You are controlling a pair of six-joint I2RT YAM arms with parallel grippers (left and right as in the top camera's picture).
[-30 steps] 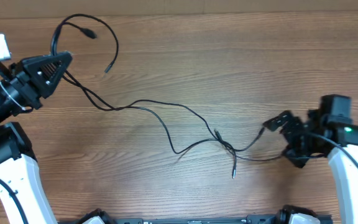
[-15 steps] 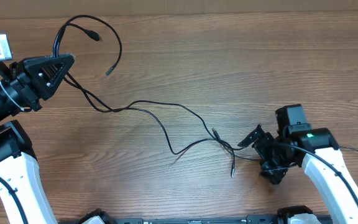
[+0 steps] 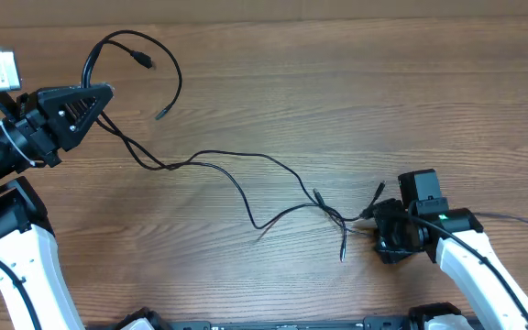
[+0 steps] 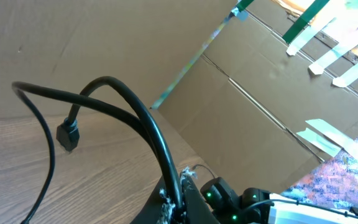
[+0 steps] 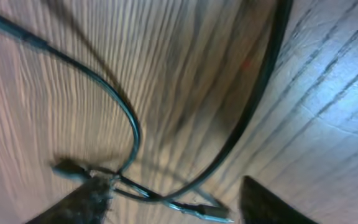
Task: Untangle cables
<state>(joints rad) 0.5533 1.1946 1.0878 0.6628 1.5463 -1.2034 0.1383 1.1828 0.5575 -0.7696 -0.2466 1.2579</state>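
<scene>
Overhead: the thin black flexible cables (image 3: 334,216) trail across the brown wooden bench (image 3: 356,82) from upper left to lower right, knotting just right of centre. They look light and limp, so best gripped close to the knot, not by the plugs. The black left hand (image 3: 106,93), upper left, is clamped on them; the black right hand (image 3: 379,220) sits at the knot.

Left wrist: a raised loop shows, with a small black plug (image 4: 68,134) dangling.

Right wrist: only this view shows its fingers (image 5: 82,202) apart, straddling a strand.

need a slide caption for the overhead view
Left hand grips the cables near one end; open right hand sits at their tangle.
</scene>
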